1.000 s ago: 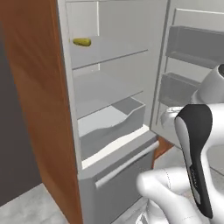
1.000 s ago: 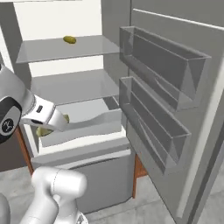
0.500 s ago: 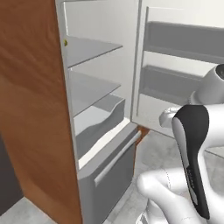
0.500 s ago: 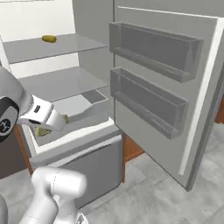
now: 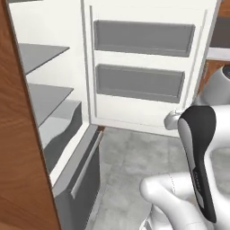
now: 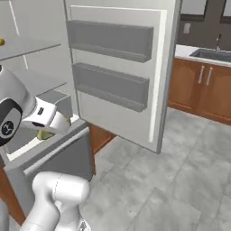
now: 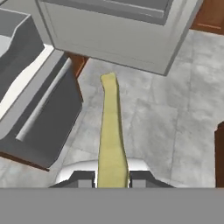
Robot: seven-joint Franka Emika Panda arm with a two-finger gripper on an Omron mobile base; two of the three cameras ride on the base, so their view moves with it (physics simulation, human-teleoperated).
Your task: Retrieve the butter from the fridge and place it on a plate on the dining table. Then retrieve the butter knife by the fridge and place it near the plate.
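My gripper (image 7: 112,178) is shut on the butter (image 7: 111,135), a slim yellowish-tan stick that points away from the hand over the grey floor. In the right base view the gripper (image 6: 50,130) hangs low in front of the fridge's lower drawer (image 6: 54,153), with the butter (image 6: 44,134) a yellow patch under it. The fridge (image 5: 42,96) stands open, with its white interior and grey shelves to the left. Its door (image 6: 113,72) is swung wide, showing two grey bins. The plate, the dining table and the butter knife are out of view.
A brown wooden panel (image 5: 20,148) flanks the fridge on the left. Wooden cabinets (image 6: 200,90) under a counter with a sink (image 6: 212,54) stand at the right. Grey tile floor (image 6: 180,176) spreads in front of the door. A small yellow item (image 6: 2,42) lies on an upper shelf.
The whole picture has swung: the base has turned right, so the fridge interior has slid left and the door now sits in the middle. The butter stays in the shut gripper.
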